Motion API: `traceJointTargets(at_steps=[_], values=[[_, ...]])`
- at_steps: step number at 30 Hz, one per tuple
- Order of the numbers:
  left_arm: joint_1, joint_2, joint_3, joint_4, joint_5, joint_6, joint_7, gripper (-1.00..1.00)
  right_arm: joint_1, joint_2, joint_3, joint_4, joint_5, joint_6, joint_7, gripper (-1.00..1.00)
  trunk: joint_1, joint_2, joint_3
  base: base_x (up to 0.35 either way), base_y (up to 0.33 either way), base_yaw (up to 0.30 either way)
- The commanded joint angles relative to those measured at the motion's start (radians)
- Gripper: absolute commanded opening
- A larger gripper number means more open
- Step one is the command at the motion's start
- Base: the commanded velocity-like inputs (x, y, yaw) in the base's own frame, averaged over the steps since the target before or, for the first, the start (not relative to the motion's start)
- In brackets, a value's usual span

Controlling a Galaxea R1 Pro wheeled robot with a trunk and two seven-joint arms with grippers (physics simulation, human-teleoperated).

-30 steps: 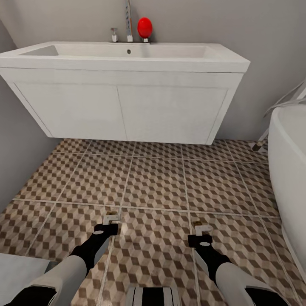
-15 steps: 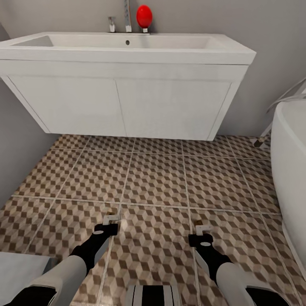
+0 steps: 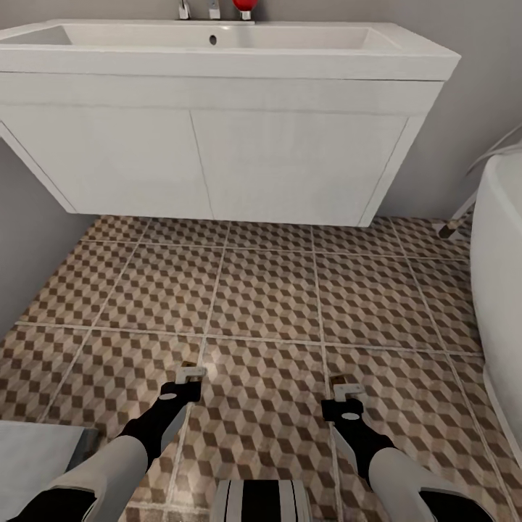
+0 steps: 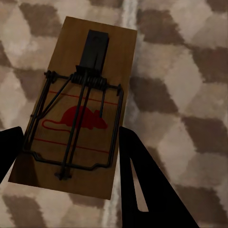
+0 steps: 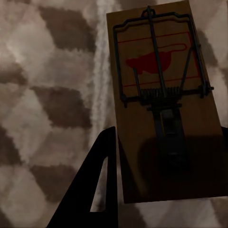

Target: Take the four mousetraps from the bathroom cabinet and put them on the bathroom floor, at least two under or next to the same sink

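While both arms reach forward at the bottom of the frame, the left gripper [image 3: 190, 374] and right gripper [image 3: 345, 387] each clamp a mousetrap [image 4: 78, 128] [image 5: 164, 104] above the tiled floor [image 3: 261, 304]. Beyond, the sink [image 3: 217, 51] has grown larger and shifted up: the robot is closing in to set them down.

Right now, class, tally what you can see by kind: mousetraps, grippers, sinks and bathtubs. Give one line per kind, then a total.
Mousetraps: 2, one in the left gripper at, one in the right gripper at
Grippers: 2
Sinks: 1
Bathtubs: 1
Total: 6
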Motion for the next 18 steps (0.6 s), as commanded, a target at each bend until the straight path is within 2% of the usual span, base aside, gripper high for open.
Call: traceJointTargets(at_steps=[1,14,18], values=[[0.0,0.001,-0.008,-0.002,0.004,0.006,0.006,-1.0,-0.001,0.001,-0.008,0.001,0.008,-0.003,0.0,-1.0,0.0,0.0,-0.001,0.0,0.0,0.0],[0.0,-0.001,-0.011,-0.001,0.0,0.005,0.011,-1.0,-0.001,0.0,-0.008,0.001,0.009,-0.004,0.0,-1.0,0.0,0.0,-0.001,0.0,0.0,0.0],[0.0,-0.013,-0.017,0.005,-0.009,0.004,0.012,-1.0,-0.001,0.0,-0.008,0.001,0.009,-0.013,-0.001,-1.0,0.0,0.0,-0.001,0.0,0.0,0.0]])
